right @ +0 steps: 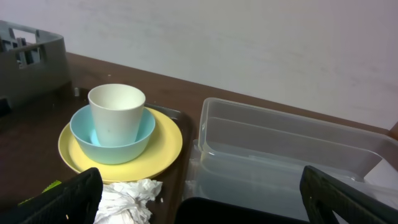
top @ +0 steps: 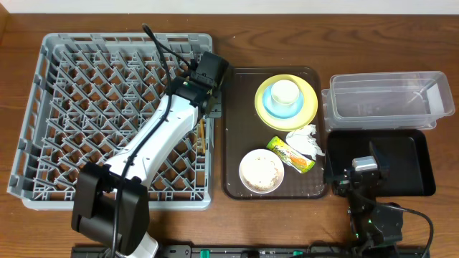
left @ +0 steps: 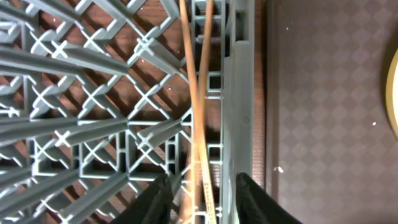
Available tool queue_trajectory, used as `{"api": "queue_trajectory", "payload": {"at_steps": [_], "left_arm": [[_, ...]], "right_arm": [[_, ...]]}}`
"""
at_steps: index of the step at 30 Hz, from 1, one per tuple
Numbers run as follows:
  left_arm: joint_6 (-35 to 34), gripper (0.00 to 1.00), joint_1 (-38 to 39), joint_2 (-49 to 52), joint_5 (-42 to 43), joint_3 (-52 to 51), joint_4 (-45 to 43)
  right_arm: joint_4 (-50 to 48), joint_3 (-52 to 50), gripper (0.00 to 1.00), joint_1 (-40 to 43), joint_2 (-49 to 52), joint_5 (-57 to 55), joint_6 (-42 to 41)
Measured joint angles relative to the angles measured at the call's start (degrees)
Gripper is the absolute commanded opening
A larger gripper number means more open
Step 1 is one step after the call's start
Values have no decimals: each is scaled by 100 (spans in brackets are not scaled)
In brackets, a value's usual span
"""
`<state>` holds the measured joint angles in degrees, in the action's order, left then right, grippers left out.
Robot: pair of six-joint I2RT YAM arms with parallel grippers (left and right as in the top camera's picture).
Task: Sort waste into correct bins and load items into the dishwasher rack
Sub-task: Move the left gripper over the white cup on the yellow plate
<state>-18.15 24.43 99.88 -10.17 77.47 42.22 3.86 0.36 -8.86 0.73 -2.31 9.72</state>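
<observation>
Chopsticks in rack edge slot, brown tray beside (left tool straddling, loose).

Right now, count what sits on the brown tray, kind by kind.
Plate: 1
Bowls: 2, blue bowl and white bowl
Cup: 1
Napkin: 1
Wrapper: 1
Total: 6
</observation>
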Motion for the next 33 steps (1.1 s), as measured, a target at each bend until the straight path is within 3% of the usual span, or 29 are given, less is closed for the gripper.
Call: {"api": "queue_trajectory", "payload": {"at_steps": [11,17,22,27,33], "left_arm": [[0,38,0,-337,264,0,44],[-2,38,0,-1119,1193,186,345],[-2,38,0,-1134,2048,1279,1274],[-11,33,55,-1038,2774,2028,1416],[-168,22,457,-706,2736,2041,1416]], "right_arm": [[0,0,99,0,0,0,0],[-2,0,99,0,0,0,0],[-2,0,99,0,0,0,0],[0,0,99,0,0,0,2],[-2,0,99,0,0,0,0]]}}
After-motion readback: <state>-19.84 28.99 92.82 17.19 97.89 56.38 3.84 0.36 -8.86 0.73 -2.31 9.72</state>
